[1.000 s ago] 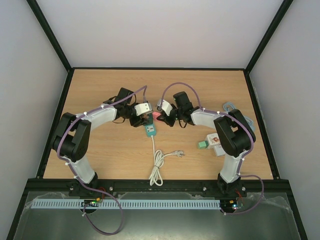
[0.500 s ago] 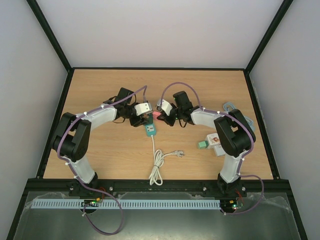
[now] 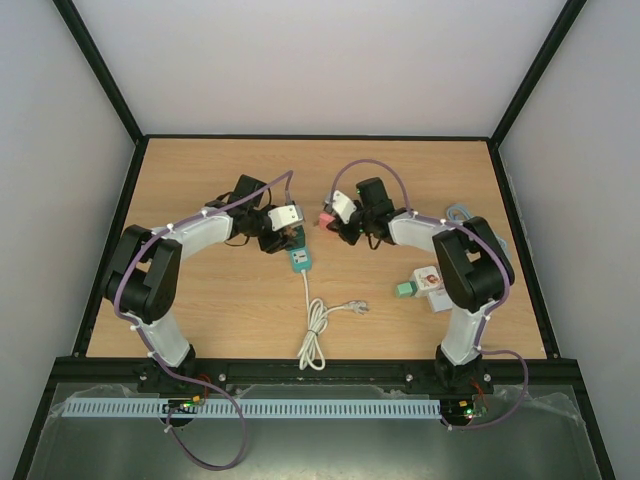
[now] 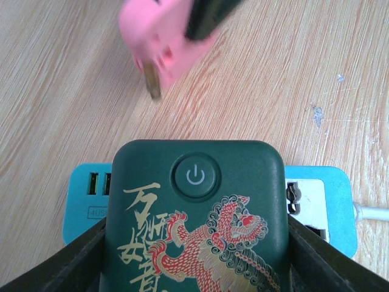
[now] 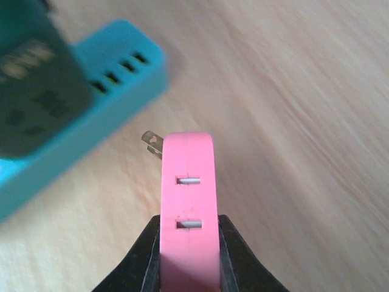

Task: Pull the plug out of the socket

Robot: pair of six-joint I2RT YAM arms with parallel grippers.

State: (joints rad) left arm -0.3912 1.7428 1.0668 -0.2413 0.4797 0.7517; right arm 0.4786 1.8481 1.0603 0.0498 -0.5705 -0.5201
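Overhead: right gripper (image 3: 331,219) is clenched on the pink plug (image 3: 324,217), held clear of the teal socket (image 3: 299,261). Left gripper (image 3: 288,238) grips the green block on the socket.

Left wrist: fingers (image 4: 85,258) clamp the green block (image 4: 194,225) atop the socket. The plug hangs beyond the fingertips, apart.

Right wrist: plug sits between the fingers, prong (image 5: 151,143) bare.

Judgement: pull looks done. Next move is to carry the plug aside and set it down.

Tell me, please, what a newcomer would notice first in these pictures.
A pink plug hangs clamped in the right jaws, clear of the teal power strip in the middle of the table. On that strip sits a dark green block with a red-and-gold dragon, gripped by the left jaws.
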